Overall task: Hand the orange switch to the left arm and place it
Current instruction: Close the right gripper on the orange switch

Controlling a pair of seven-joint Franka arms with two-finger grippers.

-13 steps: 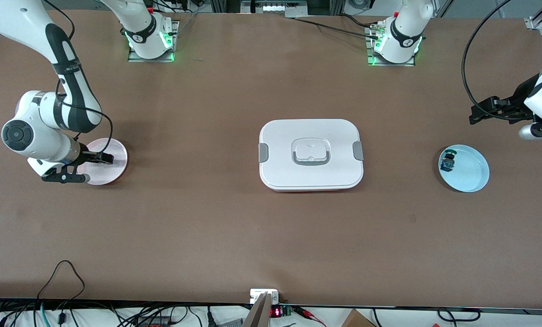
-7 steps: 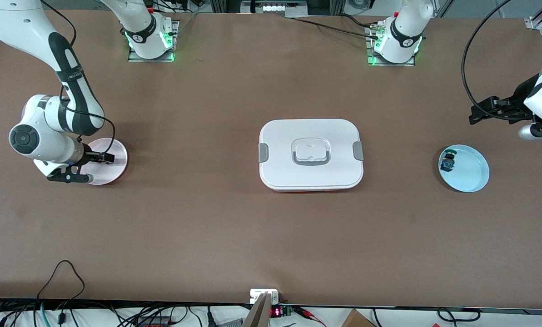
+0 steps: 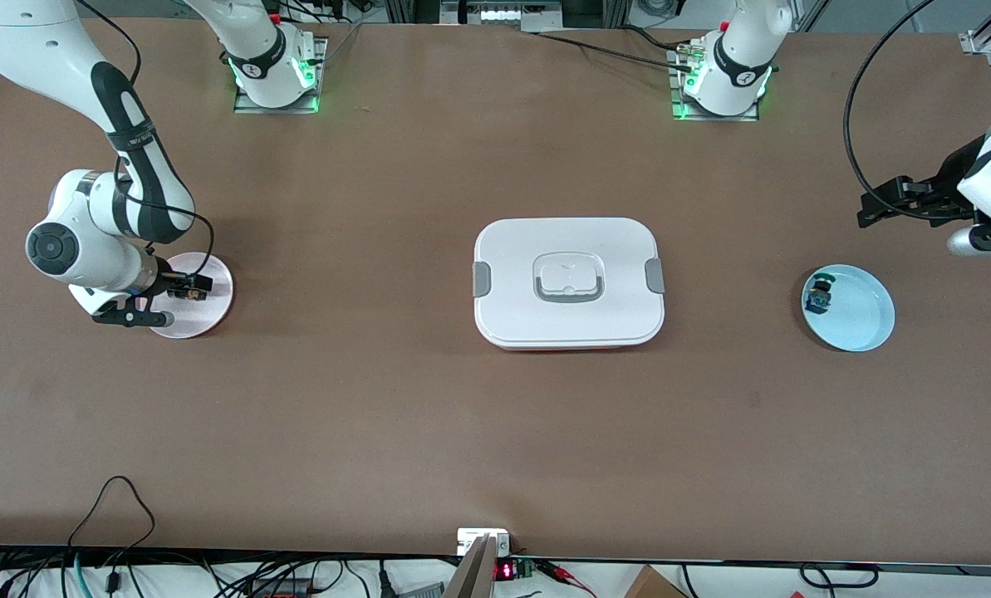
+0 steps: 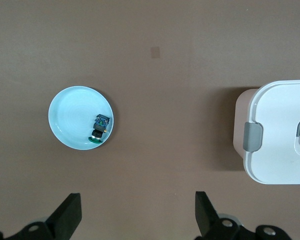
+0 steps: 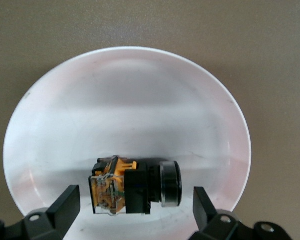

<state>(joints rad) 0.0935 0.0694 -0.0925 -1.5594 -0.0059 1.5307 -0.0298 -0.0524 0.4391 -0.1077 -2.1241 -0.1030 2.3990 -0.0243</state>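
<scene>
The transfer has barely begun: the orange switch (image 5: pixel 135 188) lies on the pink plate (image 3: pixel 213 311), well apart from the box (image 3: pixel 568 282) toward the right arm's end, between the released right claw (image 5: pixel 135 206), while the left claw (image 4: pixel 138 216) waits spread.

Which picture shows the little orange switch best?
The right wrist view: the orange switch is plain in it, lying on the pink plate between the right hand's open fingers. In the front view it is a speck under that hand. The left wrist view doesn't show it.
</scene>
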